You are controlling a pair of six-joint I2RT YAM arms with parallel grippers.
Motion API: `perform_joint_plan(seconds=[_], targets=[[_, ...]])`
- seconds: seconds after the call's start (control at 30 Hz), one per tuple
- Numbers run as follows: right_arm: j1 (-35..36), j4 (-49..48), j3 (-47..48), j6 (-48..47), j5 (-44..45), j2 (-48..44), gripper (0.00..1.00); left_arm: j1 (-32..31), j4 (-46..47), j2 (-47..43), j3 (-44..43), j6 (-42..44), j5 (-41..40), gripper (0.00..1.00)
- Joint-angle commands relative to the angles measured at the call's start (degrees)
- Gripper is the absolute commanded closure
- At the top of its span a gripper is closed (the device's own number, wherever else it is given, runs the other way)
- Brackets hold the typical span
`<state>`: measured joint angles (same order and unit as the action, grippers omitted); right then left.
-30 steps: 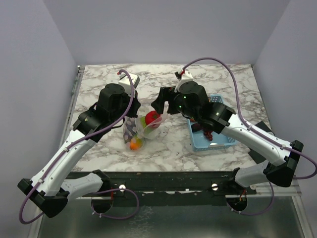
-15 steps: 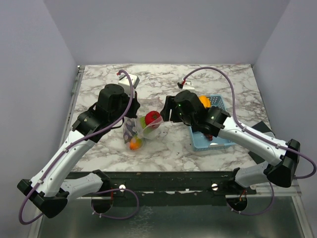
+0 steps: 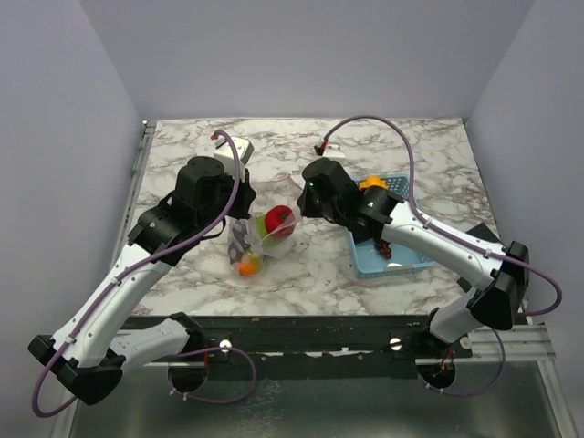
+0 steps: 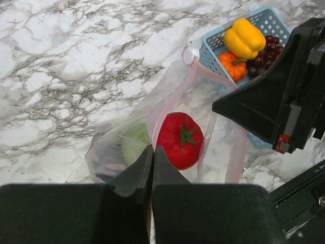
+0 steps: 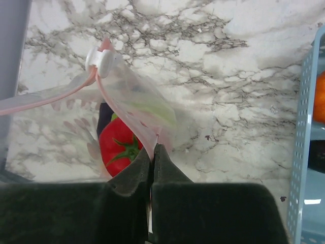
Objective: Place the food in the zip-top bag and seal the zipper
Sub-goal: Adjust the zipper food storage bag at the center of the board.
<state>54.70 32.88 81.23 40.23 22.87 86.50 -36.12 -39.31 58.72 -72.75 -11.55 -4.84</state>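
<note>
The clear zip-top bag (image 3: 258, 235) is held up off the marble between both arms, mouth open. Its pink zipper (image 4: 170, 99) runs up to a white slider (image 4: 190, 54). A red tomato (image 4: 179, 140) lies inside, beside a pale green piece (image 4: 133, 145); an orange piece (image 3: 248, 265) shows at the bag's bottom. My left gripper (image 4: 152, 149) is shut on one side of the bag's mouth edge. My right gripper (image 5: 153, 148) is shut on the opposite pink edge (image 5: 133, 122). More food lies in the basket: a yellow pepper (image 4: 245, 37), an orange pumpkin (image 4: 232, 65) and dark grapes (image 4: 264, 53).
The light-blue basket (image 3: 365, 258) stands right of the bag, under my right forearm (image 3: 438, 239). Its wall (image 5: 303, 127) is well clear of my right fingers. Grey walls enclose the marble table (image 3: 301, 274) on three sides.
My right gripper came down at the bag's mouth and shut on its edge. The left arm kept its hold on the bag.
</note>
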Motion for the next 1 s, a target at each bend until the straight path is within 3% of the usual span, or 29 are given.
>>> perform_joint_plan(seconds=[0.0, 0.3, 0.47, 0.77, 0.97], targets=[[0.41, 0.49, 6.35, -2.54, 1.74, 1.05, 0.99, -0.28, -0.74, -1.65, -1.52, 0.15, -0.18, 1.00], [0.49, 0.38, 16.13, -6.21, -5.21, 3.52, 0.99, -0.27, -1.22, -2.64, -1.22, 0.44, -1.48, 1.00], [0.50, 4.06, 18.73, -7.17, -2.67, 6.39, 0.99, -0.26, -1.13, -3.00, 0.05, 0.46, -2.58, 1.00], [0.50, 3.81, 12.41, -7.45, 1.56, 4.00, 0.99, -0.25, -1.20, -3.66, 2.44, 0.61, -5.58, 1.00], [0.43, 5.16, 9.46, -7.29, 5.07, 2.83, 0.99, -0.27, -1.21, -3.77, 4.28, 0.20, -8.07, 0.95]])
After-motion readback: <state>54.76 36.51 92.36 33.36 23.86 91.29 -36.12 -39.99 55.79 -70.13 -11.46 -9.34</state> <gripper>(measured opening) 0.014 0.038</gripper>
